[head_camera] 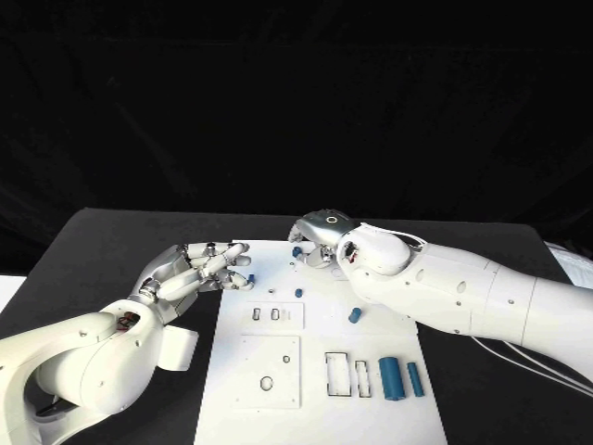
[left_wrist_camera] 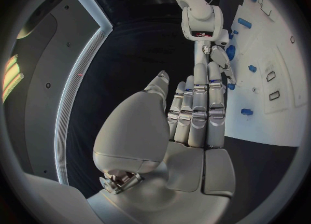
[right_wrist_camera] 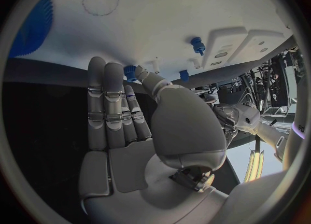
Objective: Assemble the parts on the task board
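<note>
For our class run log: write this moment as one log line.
left robot hand: open, at task board left edge | right robot hand: at far end, grasp unclear | two blue cylinders: lying near end

Left arm: enters from the near left, white shell, forearm angled up toward the centre; left hand (head_camera: 196,268) at its end, palm raised, fingers (left_wrist_camera: 197,107) extended side by side and close together, thumb set apart, nothing between them. Right arm: enters from the right edge, thick white forearm crossing toward the middle, wrist bent downward; right hand (head_camera: 321,243) plainly visible beyond the wrist in the head view. Right wrist view: fingers (right_wrist_camera: 109,102) straight and parallel, thumb lying across beside them, tips reaching forward, holding nothing visible.
</note>
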Controlling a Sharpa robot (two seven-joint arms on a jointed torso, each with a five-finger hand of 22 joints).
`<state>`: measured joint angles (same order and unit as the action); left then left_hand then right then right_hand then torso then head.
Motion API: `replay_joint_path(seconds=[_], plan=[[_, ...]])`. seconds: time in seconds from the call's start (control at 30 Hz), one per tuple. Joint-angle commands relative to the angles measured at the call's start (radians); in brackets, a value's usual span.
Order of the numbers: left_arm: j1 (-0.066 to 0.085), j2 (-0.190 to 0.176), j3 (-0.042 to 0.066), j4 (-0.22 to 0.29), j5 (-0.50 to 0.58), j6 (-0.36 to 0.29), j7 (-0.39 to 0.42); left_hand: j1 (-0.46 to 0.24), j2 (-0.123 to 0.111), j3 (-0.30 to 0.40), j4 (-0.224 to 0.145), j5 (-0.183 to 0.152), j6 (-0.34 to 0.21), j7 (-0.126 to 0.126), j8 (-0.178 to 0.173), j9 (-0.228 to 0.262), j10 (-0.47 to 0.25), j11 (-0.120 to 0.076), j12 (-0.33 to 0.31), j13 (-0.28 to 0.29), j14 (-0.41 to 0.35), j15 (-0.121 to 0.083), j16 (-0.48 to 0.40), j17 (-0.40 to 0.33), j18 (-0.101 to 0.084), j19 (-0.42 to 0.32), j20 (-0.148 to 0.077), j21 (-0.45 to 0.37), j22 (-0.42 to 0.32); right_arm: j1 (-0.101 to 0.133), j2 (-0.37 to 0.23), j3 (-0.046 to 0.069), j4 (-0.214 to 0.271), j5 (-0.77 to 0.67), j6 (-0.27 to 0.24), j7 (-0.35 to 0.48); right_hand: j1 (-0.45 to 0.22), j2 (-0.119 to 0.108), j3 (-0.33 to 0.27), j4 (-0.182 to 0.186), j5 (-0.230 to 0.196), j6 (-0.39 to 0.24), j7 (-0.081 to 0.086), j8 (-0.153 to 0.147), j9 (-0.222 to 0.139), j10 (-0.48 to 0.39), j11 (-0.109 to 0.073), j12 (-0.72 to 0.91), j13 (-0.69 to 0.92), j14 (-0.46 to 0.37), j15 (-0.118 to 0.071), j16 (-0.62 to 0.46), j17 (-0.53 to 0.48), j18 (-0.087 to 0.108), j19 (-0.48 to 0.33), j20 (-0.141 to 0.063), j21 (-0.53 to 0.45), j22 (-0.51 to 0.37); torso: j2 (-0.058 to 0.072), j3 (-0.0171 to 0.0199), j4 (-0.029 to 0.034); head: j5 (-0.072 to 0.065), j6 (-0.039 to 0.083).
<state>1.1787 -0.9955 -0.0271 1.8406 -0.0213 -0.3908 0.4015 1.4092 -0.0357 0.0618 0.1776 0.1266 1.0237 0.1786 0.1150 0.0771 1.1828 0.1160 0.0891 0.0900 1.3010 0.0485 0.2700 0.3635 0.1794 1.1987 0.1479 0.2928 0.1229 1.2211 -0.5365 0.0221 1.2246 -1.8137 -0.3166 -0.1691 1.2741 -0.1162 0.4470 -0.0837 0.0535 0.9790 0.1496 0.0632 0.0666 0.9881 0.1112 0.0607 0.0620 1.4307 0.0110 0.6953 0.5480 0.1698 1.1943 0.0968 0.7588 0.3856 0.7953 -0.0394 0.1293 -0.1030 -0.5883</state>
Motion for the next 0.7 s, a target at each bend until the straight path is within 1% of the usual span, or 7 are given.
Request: replay_joint_path(seconds=[0.03, 0.17, 0.4, 0.57, 0.63, 0.67, 0.7], plan=[[0.002, -0.004, 0.001, 0.000, 0.003, 0.020, 0.003, 0.009, 0.002, 0.000, -0.006, -0.001, 0.000, 0.008, -0.006, -0.001, -0.003, 0.002, -0.006, 0.000, -0.007, 0.001, -0.004, 0.002, 0.002, 0.003, 0.005, -0.006, -0.002, -0.001, -0.036, 0.004, 0.044, 0.030, -0.033, -0.007, 0.012, -0.001, -0.010, 0.007, -0.002, 0.005, 0.008, 0.003, 0.003, 0.023, -0.004, 0.013, 0.004, 0.011, 0.003, -0.002, -0.001, 0.015, -0.001, 0.000, 0.000, -0.001, 0.000, 0.0005, -0.0026, -0.002, 0.001], [0.003, -0.008, 0.001, 0.000, 0.006, 0.021, 0.003, 0.009, 0.002, 0.000, -0.006, -0.001, 0.000, 0.008, -0.006, -0.001, -0.003, 0.002, -0.006, 0.000, -0.007, 0.001, -0.004, 0.002, 0.002, 0.003, 0.005, -0.006, -0.002, 0.000, -0.112, 0.020, 0.117, 0.106, -0.052, -0.003, 0.009, -0.003, -0.010, 0.034, 0.004, 0.029, 0.002, 0.007, 0.007, 0.112, -0.019, 0.043, 0.008, 0.070, -0.008, 0.185, 0.186, 0.015, 0.027, -0.007, 0.031, 0.013, -0.001, 0.0005, -0.0061, -0.002, 0.003], [0.003, -0.017, 0.001, 0.000, 0.008, 0.023, 0.002, 0.010, 0.002, 0.000, -0.006, -0.001, 0.000, 0.007, -0.007, -0.001, -0.004, 0.002, -0.007, 0.000, -0.007, 0.001, -0.004, 0.003, 0.002, 0.003, 0.005, -0.006, -0.002, 0.005, -0.246, 0.038, 0.205, 0.286, -0.004, -0.023, -0.041, -0.052, -0.050, 0.092, 0.075, 0.039, -0.004, 0.001, 0.005, 0.322, -0.052, 0.117, 0.042, 0.104, -0.036, 0.490, 0.508, -0.039, 0.159, -0.021, 0.315, 0.388, -0.005, 0.0023, -0.0240, 0.002, 0.009], [0.004, -0.016, 0.001, -0.006, 0.008, 0.025, 0.001, 0.010, 0.002, 0.000, -0.007, -0.001, 0.000, 0.007, -0.007, -0.001, -0.004, 0.002, -0.007, 0.000, -0.007, 0.001, -0.005, 0.003, 0.002, 0.003, 0.005, -0.006, -0.002, 0.006, -0.290, 0.041, 0.210, 0.328, 0.051, -0.056, -0.040, -0.081, -0.193, 0.144, 0.127, 0.003, -0.026, 0.005, 0.004, 0.456, -0.079, 0.231, 0.152, 0.104, -0.058, 0.608, 0.638, -0.063, 0.199, -0.043, 0.441, 0.555, -0.006, 0.0055, -0.0331, 0.004, 0.012], [0.004, -0.014, 0.000, -0.009, 0.008, 0.027, 0.000, 0.010, 0.002, 0.000, -0.007, -0.001, 0.000, 0.007, -0.007, -0.001, -0.004, 0.002, -0.007, 0.000, -0.007, 0.001, -0.005, 0.003, 0.002, 0.003, 0.005, -0.006, -0.002, 0.006, -0.300, 0.042, 0.203, 0.333, 0.069, -0.071, 0.010, -0.056, -0.303, 0.190, 0.140, -0.007, -0.030, 0.010, 0.007, 0.430, -0.086, 0.322, 0.273, 0.102, -0.057, 0.668, 0.706, -0.073, 0.204, -0.045, 0.493, 0.621, -0.005, 0.0074, -0.0345, 0.004, 0.012], [0.004, -0.013, 0.000, -0.010, 0.008, 0.027, 0.000, 0.010, 0.002, 0.000, -0.007, -0.001, 0.000, 0.007, -0.007, -0.001, -0.004, 0.002, -0.007, 0.000, -0.007, 0.001, -0.005, 0.003, 0.002, 0.003, 0.005, -0.006, -0.002, 0.006, -0.302, 0.042, 0.199, 0.332, 0.076, -0.076, 0.059, -0.038, -0.373, 0.240, 0.138, -0.016, -0.025, 0.012, 0.008, 0.401, -0.089, 0.448, 0.430, 0.095, -0.062, 0.689, 0.728, -0.081, 0.194, -0.028, 0.515, 0.646, -0.005, 0.0083, -0.0348, 0.004, 0.012], [0.004, -0.012, 0.000, -0.010, 0.008, 0.028, 0.000, 0.010, 0.002, 0.000, -0.007, -0.001, 0.000, 0.007, -0.007, -0.001, -0.004, 0.002, -0.007, 0.000, -0.007, 0.001, -0.005, 0.003, 0.002, 0.003, 0.005, -0.006, -0.002, 0.006, -0.303, 0.042, 0.195, 0.331, 0.080, -0.080, 0.062, -0.038, -0.384, 0.254, 0.137, -0.016, -0.023, 0.013, 0.009, 0.389, -0.081, 0.489, 0.481, 0.095, -0.058, 0.696, 0.738, -0.078, 0.194, -0.035, 0.522, 0.655, -0.005, 0.0068, -0.0332, 0.001, 0.011]])
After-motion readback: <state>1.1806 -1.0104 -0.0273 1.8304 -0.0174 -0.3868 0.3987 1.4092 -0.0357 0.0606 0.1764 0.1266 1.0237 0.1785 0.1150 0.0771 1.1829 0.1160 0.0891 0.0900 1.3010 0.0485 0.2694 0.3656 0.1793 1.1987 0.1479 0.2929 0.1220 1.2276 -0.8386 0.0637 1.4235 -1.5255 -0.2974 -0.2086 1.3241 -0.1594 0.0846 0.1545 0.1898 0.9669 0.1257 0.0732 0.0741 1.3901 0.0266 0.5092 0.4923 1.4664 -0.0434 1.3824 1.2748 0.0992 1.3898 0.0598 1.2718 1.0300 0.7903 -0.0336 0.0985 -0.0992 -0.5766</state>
